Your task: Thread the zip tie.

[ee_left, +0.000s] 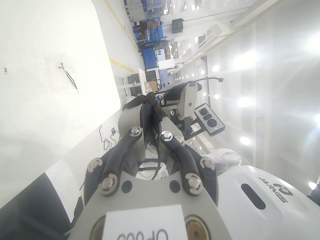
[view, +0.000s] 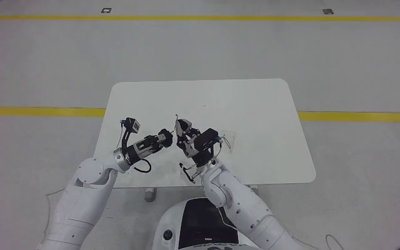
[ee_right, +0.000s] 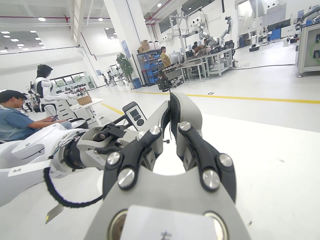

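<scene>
my right claw is clenched on a thin black zip tie that sticks out past its tips, above the near part of the desk. my left claw sits just beside it, pinched together. to the right of my right claw, a clear bag holding black ties lies on the desk.

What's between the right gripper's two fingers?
A thin black zip tie, pinched in the right gripper, its tip poking past the fingers; the right wrist view shows it.

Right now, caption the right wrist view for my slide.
Right tool shut on a thin black plastic zip tie, with the white left arm close alongside.
</scene>
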{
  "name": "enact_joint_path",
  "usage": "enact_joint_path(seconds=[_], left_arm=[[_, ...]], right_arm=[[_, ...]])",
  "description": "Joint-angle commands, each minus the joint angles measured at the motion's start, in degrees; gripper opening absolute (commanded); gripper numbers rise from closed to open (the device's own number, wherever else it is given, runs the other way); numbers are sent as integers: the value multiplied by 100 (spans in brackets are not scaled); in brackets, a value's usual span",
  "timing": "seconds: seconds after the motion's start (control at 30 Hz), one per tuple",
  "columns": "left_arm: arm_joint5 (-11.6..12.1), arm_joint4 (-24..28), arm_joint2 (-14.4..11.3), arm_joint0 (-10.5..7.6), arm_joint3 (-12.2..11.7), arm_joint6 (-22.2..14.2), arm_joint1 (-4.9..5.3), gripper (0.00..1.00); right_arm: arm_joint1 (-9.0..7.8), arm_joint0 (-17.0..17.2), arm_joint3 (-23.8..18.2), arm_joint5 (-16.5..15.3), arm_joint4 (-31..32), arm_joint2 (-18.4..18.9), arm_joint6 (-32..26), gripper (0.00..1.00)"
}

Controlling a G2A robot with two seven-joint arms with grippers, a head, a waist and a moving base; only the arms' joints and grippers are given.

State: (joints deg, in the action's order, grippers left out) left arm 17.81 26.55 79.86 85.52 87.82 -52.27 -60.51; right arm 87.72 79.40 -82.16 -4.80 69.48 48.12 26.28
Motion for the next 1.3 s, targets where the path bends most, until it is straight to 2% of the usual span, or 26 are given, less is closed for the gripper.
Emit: enact_joint_path(seconds=[0.0,1.27], left_arm=[[0,0,0,0,0,0,0,0],[0,0,0,0,0,0,0,0]], right_arm=[[-1,6,-10,-29,-6,6,2,0],[21,93,-4,-46,-33,64,-66,0]])
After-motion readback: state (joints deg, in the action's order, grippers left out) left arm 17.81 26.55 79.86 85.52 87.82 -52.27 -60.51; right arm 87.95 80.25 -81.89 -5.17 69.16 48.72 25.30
